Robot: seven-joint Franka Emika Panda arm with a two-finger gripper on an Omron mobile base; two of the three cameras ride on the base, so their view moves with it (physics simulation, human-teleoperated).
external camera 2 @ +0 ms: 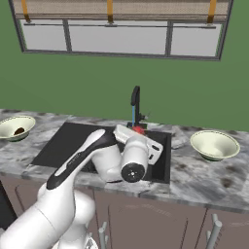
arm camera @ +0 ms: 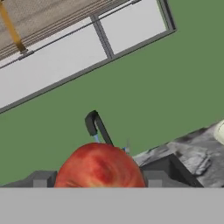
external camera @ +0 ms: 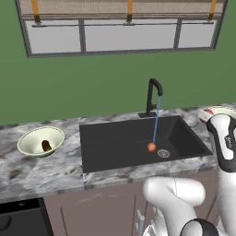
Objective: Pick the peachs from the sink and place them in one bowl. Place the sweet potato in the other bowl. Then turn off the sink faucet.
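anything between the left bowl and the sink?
Nothing. In the left base view, a bare strip of grey marbled counter separates the left bowl, which holds the sweet potato, from the sink.

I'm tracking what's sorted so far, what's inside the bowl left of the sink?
The bowl left of the sink holds the sweet potato. Its near wall hides some of the floor.
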